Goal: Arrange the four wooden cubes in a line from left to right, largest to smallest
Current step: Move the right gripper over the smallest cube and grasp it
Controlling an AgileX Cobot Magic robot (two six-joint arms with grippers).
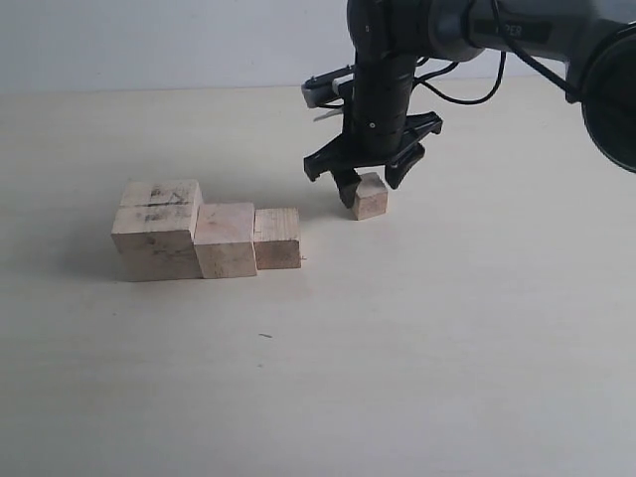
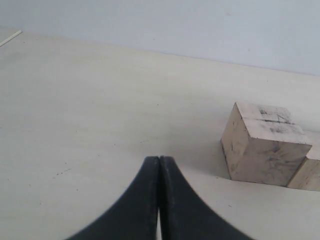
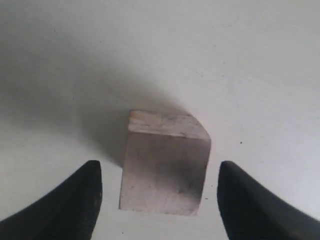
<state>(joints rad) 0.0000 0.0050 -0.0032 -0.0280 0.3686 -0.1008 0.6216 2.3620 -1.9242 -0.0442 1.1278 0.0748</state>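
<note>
Smallest cube [image 1: 371, 197] straddled, not gripped.
Right gripper [image 1: 370, 189] spread around it, at two o'clock from the row of three cubes [image 1: 227, 238]. Light, stiff, smooth: pinch opposite flat faces. Left gripper [image 2: 159, 162] closed on nothing.

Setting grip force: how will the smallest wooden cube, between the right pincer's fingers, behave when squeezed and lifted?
Probably stiff: the smallest cube looks like solid wood. Likely light, being so small. Its flat, matte faces between the right pincer should hold without rolling or slipping.

largest cube [image 1: 157, 229] pale wood with dark scribbles, smallest cube [image 1: 371, 199] pale tan, right tool [image 1: 370, 187] black, cream table [image 1: 417, 378]
</note>
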